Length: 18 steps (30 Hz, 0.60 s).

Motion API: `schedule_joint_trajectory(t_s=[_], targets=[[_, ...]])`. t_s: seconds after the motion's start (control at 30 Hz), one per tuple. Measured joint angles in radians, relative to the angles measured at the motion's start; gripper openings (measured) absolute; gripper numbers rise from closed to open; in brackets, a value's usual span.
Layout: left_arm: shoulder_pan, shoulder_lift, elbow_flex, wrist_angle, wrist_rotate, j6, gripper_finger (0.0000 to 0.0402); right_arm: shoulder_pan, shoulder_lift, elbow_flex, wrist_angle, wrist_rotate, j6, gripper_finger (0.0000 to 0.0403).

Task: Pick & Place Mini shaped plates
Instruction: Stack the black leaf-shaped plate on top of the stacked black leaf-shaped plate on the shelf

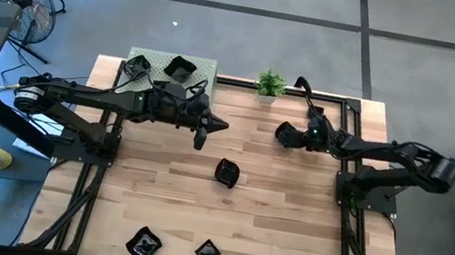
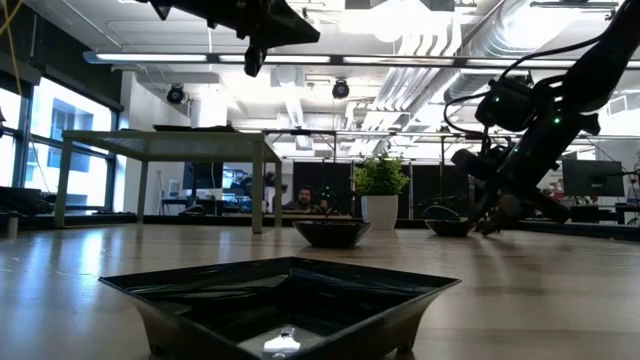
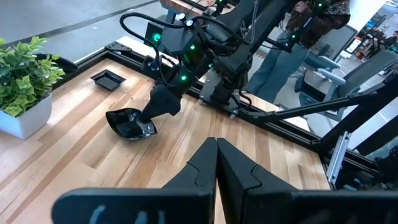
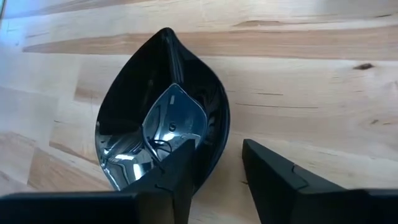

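The plate at hand is a glossy black leaf-shaped dish [image 4: 158,118] lying on the wood on the far right of the table [image 1: 281,133]. My right gripper [image 4: 216,144] is open, one finger inside the dish and the other outside its rim [image 3: 160,104]. My left gripper [image 1: 222,127] is shut, empty, and raised over the table's middle [image 3: 216,146]. Other black plates: one mid-table [image 1: 227,172], two near the front edge [image 1: 143,244] [image 1: 207,252], two on the raised green mat [image 1: 136,66] [image 1: 179,69]. My right gripper comes at the leaf-shaped dish slanting down from the table's right. One finger [image 4: 180,171] sits inside the bowl by the side rim [image 4: 219,146]. A strip of wood shows between the rim and the outer finger [image 4: 267,177]. Whether the inner finger touches the wall, I cannot tell.
A small potted plant [image 1: 271,84] stands at the far edge, between the mat and the right arm. A black frame rail [image 3: 267,118] borders the table. A small square black dish [image 3: 107,78] lies by the far rail. A person [image 3: 280,59] stands beyond the right side.
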Motion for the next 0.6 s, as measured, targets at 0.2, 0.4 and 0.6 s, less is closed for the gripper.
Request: schedule_joint_trajectory(t_s=[0.2, 0.4, 0.6], targets=[[0.000, 0.000, 0.000, -0.005, 0.000, 0.000, 0.0001, 0.000, 0.018, 0.001, 0.019, -0.006, 0.000, 0.0105], [0.000, 0.000, 0.000, -0.005, 0.000, 0.000, 0.0001, 0.000, 0.019, 0.000, 0.041, -0.048, 0.000, 0.0066], [0.000, 0.000, 0.000, -0.006, 0.000, 0.003, 0.0001, 0.000, 0.019, 0.000, 0.048, -0.053, -0.007, 0.0028]])
